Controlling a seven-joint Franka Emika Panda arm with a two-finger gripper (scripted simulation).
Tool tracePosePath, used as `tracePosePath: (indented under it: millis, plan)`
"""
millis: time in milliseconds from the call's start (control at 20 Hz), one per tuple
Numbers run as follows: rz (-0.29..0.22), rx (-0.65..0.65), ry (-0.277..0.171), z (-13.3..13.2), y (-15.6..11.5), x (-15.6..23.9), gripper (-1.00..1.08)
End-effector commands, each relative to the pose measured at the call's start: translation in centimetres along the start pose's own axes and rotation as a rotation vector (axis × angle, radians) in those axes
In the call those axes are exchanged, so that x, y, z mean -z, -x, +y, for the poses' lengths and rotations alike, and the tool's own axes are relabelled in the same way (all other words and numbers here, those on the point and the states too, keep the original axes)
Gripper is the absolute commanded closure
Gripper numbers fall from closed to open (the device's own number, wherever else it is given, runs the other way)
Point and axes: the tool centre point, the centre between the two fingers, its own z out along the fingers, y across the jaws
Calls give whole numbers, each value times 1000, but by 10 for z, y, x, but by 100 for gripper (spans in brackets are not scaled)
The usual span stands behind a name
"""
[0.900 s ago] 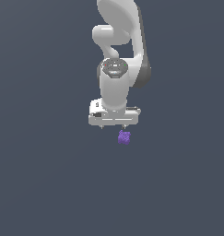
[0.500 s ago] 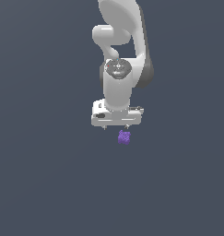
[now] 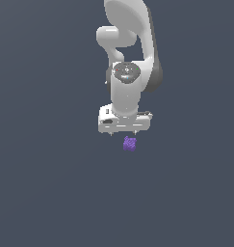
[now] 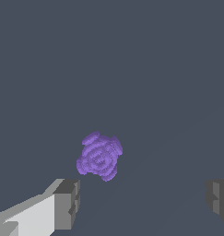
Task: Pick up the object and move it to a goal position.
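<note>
- So far, in the exterior view, nothing is picked up: the white two-fingered gripper [image 3: 123,133] hangs above the small purple lumpy block [image 3: 130,144], apart from it.
- Wrist view: jaws wide apart, block [image 4: 99,156] ungrasped, nearer one grey fingertip [image 4: 67,203]; descent, grasp and carry are left.

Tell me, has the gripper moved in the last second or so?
Yes. In the exterior view the gripper has slid slightly toward that view's right, judged against the purple block, which stayed put. Its height looks unchanged.
</note>
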Motion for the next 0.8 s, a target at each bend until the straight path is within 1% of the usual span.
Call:
tracePosePath:
  millis: [0, 300, 750]
  plan:
    - [1, -12, 0, -2, 0, -3, -92]
    - [6, -74, 3, -11, 2, -19, -92]
    - [20, -214, 8, -30, 9, -54, -92]
